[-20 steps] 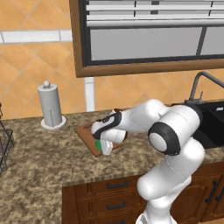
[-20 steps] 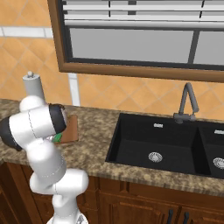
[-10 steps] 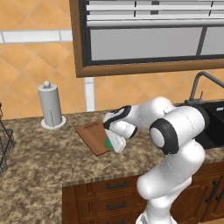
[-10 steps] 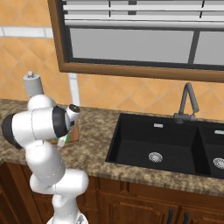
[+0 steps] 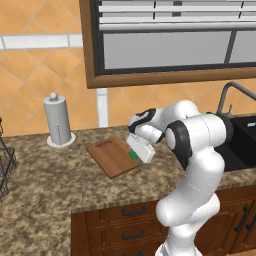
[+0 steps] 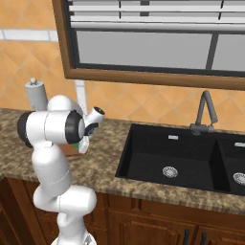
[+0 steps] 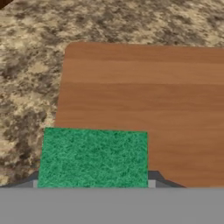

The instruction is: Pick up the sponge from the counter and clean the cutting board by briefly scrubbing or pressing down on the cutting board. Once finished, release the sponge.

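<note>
One sponge [image 5: 134, 155] shows green under the white hand in the left base view, low over the near right corner of the cutting board [image 5: 111, 156], which lies on the speckled counter [image 5: 45, 185] right of a paper towel holder [image 5: 58, 120]. In the right base view, the arm hides most of the board; a black sink [image 6: 184, 158] lies to the right. In the hand view, the sponge [image 7: 93, 158] covers the board's [image 7: 148, 96] corner; the fingers grip it.
</note>
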### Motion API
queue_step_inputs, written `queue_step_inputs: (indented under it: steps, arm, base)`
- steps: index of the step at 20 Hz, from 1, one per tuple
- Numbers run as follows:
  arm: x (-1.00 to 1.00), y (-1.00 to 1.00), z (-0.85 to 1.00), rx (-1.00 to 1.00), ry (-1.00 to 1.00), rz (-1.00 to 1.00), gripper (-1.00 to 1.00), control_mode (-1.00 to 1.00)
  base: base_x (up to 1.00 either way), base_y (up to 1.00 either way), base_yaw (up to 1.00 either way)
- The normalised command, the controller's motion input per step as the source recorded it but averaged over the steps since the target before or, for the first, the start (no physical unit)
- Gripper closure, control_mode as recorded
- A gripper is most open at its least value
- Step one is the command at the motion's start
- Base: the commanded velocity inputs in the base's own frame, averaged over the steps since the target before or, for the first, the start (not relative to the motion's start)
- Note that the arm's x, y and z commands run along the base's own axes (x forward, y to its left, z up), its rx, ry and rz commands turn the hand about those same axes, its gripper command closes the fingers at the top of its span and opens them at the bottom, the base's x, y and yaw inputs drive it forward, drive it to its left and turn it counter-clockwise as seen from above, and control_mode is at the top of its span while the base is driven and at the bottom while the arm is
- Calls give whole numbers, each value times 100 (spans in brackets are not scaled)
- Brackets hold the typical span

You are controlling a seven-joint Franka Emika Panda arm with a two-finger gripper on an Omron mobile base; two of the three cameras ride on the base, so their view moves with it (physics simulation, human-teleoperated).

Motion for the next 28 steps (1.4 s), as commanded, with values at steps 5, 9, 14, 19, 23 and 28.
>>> queue_step_inputs:
  steps: [5, 9, 14, 19, 23, 28]
  arm:
    - [15, -14, -19, 5, 13, 15, 100, -100]
    - [-52, 0, -31, 0, 1, 15, 100, -100]
    - [-58, 0, -9, 1, 0, 4, 100, -100]
    - [-60, -13, 7, 6, -7, -1, 100, -100]
    - [-36, -49, 54, 4, -7, -8, 100, -100]
    - [6, -58, 54, -3, 0, -1, 100, -100]
  base:
    - [0, 0, 0]
    - [0, 0, 0]
    - [0, 0, 0]
    - [0, 0, 0]
    - [0, 0, 0]
    - [0, 0, 0]
